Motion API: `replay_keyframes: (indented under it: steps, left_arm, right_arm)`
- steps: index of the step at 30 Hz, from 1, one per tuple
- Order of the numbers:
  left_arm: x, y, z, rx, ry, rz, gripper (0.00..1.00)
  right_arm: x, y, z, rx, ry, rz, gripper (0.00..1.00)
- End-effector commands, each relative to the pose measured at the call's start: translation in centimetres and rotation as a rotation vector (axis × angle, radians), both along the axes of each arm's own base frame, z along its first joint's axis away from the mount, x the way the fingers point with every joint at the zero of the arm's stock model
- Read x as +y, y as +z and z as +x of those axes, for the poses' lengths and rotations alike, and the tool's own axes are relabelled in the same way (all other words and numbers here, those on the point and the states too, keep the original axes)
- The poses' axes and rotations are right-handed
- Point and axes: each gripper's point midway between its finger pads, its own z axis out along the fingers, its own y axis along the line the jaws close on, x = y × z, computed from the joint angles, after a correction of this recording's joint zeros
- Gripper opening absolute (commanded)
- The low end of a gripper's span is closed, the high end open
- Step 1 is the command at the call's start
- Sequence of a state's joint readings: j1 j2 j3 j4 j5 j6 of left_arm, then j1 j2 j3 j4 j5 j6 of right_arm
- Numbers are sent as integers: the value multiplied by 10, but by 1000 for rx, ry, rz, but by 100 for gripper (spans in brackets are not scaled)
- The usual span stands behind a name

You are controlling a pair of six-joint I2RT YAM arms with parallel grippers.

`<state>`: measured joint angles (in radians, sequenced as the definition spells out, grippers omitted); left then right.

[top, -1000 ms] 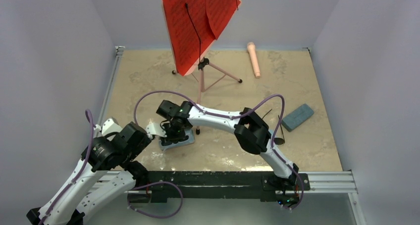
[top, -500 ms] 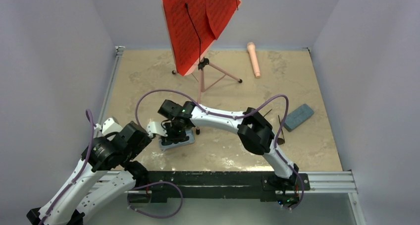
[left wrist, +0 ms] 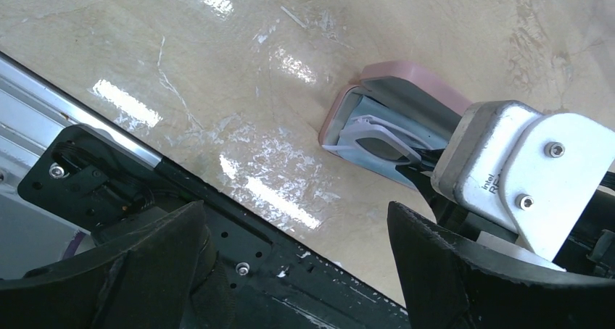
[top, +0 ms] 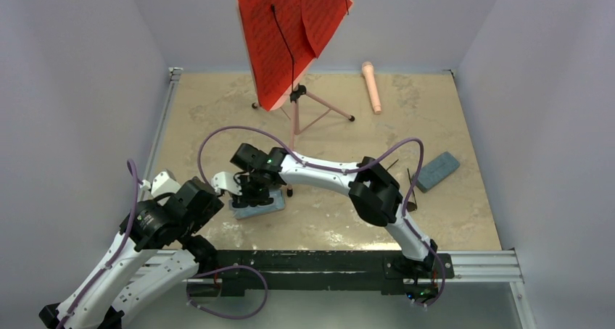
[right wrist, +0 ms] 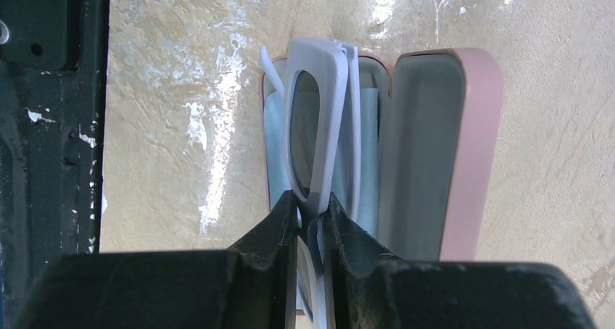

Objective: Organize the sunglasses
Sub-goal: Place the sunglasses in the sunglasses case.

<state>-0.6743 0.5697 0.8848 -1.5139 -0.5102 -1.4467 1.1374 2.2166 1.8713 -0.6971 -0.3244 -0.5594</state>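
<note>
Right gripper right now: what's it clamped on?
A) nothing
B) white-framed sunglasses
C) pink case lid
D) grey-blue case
B: in the right wrist view the right gripper pinches the white-framed sunglasses by the frame, over the open pink case.

The sunglasses (right wrist: 319,126) sit in the open case (right wrist: 471,148) — flat case (top: 436,171) well to its right.
</note>
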Motion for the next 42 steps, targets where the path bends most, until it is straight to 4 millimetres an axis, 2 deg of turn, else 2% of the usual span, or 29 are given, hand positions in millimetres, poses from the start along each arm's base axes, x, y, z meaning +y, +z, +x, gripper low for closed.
replay_keyframes:
  steps: [1,10,18,21,31,38,39,42]
  left_arm:
    - [-1,0,3,-12,-12,7,100]
    - [0,0,4,-9,-8,12,100]
    - [0,0,4,-7,-6,15,100]
    - [0,0,4,-6,-7,16,100]
    - [-9,-4,7,1,-30,-4,100]
    - [-11,-5,8,-1,-32,-11,100]
    - [-11,-6,8,-1,-32,-12,100]
    - [-13,-6,10,-6,-39,-17,100]
  right_arm:
    - [0,19,0,-2,10,37,4]
    - [-16,0,7,-35,-23,-49,3]
    - [-10,-4,11,-38,-57,-40,8]
    - [-11,-6,10,-35,-52,-43,13]
    - [-7,9,8,-47,-26,14,30]
    - [-4,21,7,-60,-25,45,36]
    - [-4,23,7,-62,-25,50,45]
    - [-4,31,6,-76,-25,67,48]
